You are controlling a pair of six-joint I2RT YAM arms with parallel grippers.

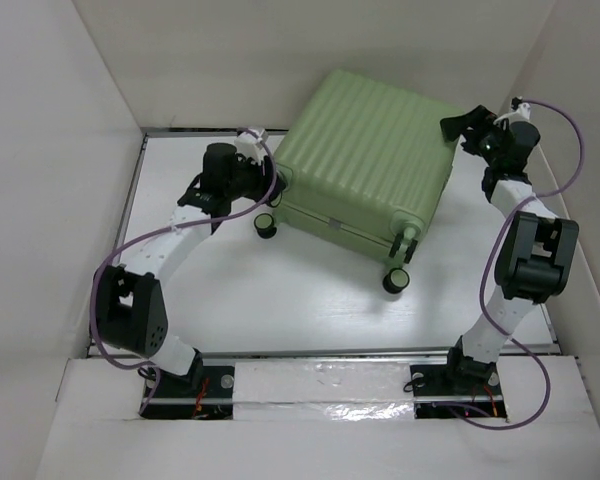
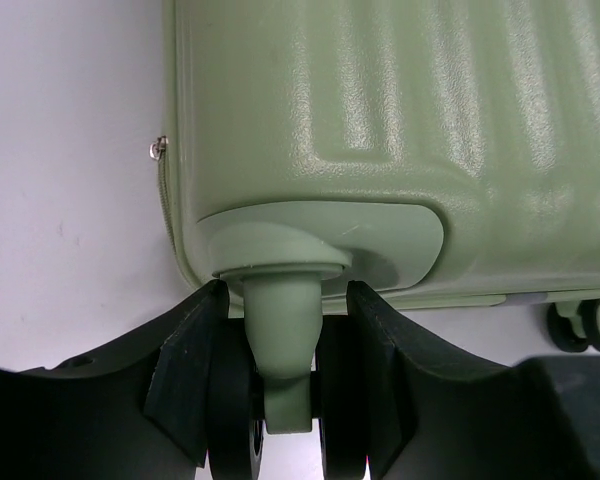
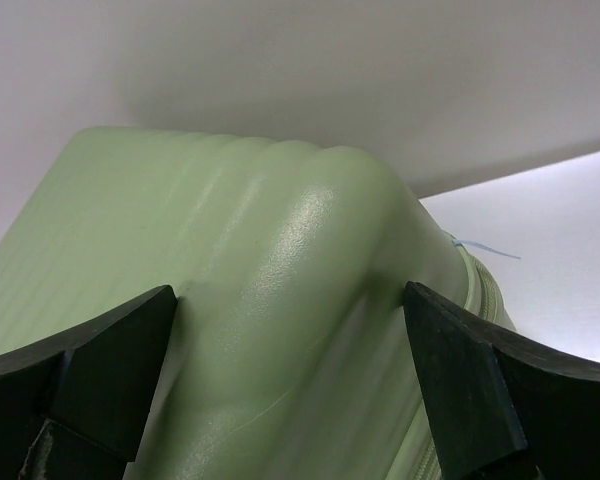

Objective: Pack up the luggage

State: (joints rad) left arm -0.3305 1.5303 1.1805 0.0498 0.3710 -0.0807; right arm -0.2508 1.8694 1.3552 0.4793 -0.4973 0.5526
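Observation:
The luggage (image 1: 365, 160), a pale green ribbed suitcase, lies closed on the white table, its black wheels toward the near side. My left gripper (image 1: 270, 187) is at its left near corner. In the left wrist view the gripper (image 2: 285, 300) is shut on a caster wheel (image 2: 280, 350), with one finger against each side of the twin black wheels under the shell (image 2: 380, 120). My right gripper (image 1: 458, 128) is at the far right corner. In the right wrist view the gripper (image 3: 290, 300) is wide open and straddles the rounded corner of the shell (image 3: 260, 230).
Three more wheels (image 1: 266, 225) (image 1: 395, 281) stick out along the suitcase's near edge. A zipper pull (image 2: 158, 150) hangs at its side seam. White walls (image 1: 60, 100) enclose the table on the left, back and right.

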